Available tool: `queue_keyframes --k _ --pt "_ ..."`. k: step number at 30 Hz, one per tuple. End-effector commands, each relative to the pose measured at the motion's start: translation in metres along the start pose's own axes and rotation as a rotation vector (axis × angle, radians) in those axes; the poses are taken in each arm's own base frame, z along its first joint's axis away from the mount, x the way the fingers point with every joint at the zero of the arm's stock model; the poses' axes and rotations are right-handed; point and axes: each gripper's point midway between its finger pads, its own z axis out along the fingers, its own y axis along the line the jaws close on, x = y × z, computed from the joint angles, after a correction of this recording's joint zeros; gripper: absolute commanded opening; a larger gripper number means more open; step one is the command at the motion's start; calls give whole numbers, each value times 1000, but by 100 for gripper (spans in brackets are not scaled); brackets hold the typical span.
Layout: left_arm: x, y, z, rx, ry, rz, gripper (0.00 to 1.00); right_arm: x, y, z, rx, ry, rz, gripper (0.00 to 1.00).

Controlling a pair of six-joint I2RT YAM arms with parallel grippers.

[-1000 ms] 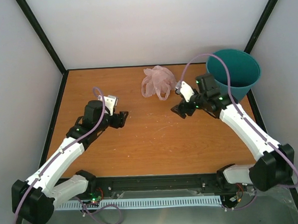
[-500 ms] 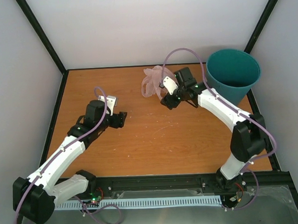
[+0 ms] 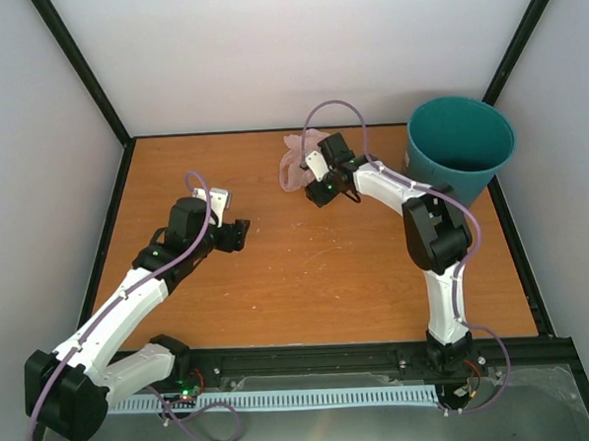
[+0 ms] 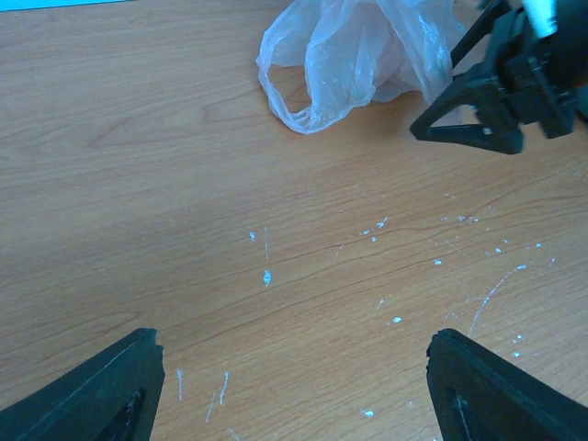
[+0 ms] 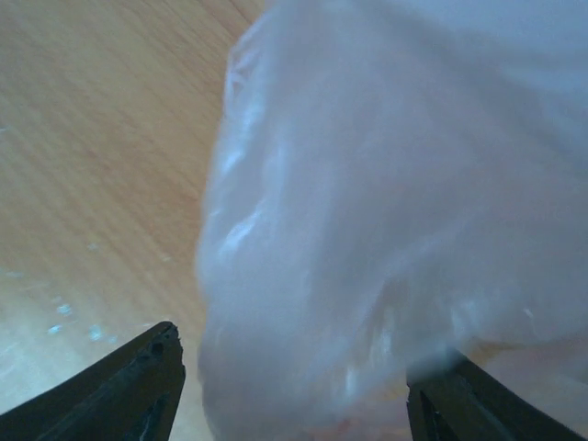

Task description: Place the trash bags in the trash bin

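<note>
The crumpled pale-pink trash bag (image 3: 297,164) lies at the back middle of the table. It also shows in the left wrist view (image 4: 354,50) and fills the right wrist view (image 5: 395,202). My right gripper (image 3: 318,186) is open right at the bag's near right side, with the bag between its spread fingers (image 5: 133,386). The teal trash bin (image 3: 461,151) stands upright at the back right. My left gripper (image 3: 238,233) is open and empty over bare table, left of centre, well short of the bag.
The table (image 3: 307,269) is wooden with small white marks. Black frame posts and white walls close in the back and sides. The right arm stretches from the near right edge up to the bag, passing close to the bin.
My right gripper has swung left from beside the bin to the bag, and the bag now sits between its open fingers. The left arm has hardly moved.
</note>
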Motion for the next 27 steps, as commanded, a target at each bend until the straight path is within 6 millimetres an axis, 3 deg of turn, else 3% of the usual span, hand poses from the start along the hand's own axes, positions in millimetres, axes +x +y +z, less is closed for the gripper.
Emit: queue_keyframes --k 1,3,6,8,14,18,23,27 --pt "-15 -3 -7 2 -36 18 80 -17 -18 16 80 -39 22 62" --pt "-14 -3 -6 1 -33 18 80 -18 -19 18 86 -41 25 43" --pt "-14 -2 -6 -4 -32 18 80 -24 -12 5 51 -65 30 13" --pt "-13 -1 -5 -9 -30 18 80 -29 -4 -14 17 -87 33 3" --pt "-14 5 -6 -45 -32 14 80 -53 39 -113 -145 -217 -18 3" --pt "-17 2 -9 -32 -43 10 82 -40 69 -170 -234 -264 -57 3" --pt "-25 -13 -11 53 -44 -18 82 2 89 -208 -235 -285 -94 3" --pt "-25 -44 -14 238 -33 -95 80 42 95 -212 -189 -290 -170 3"
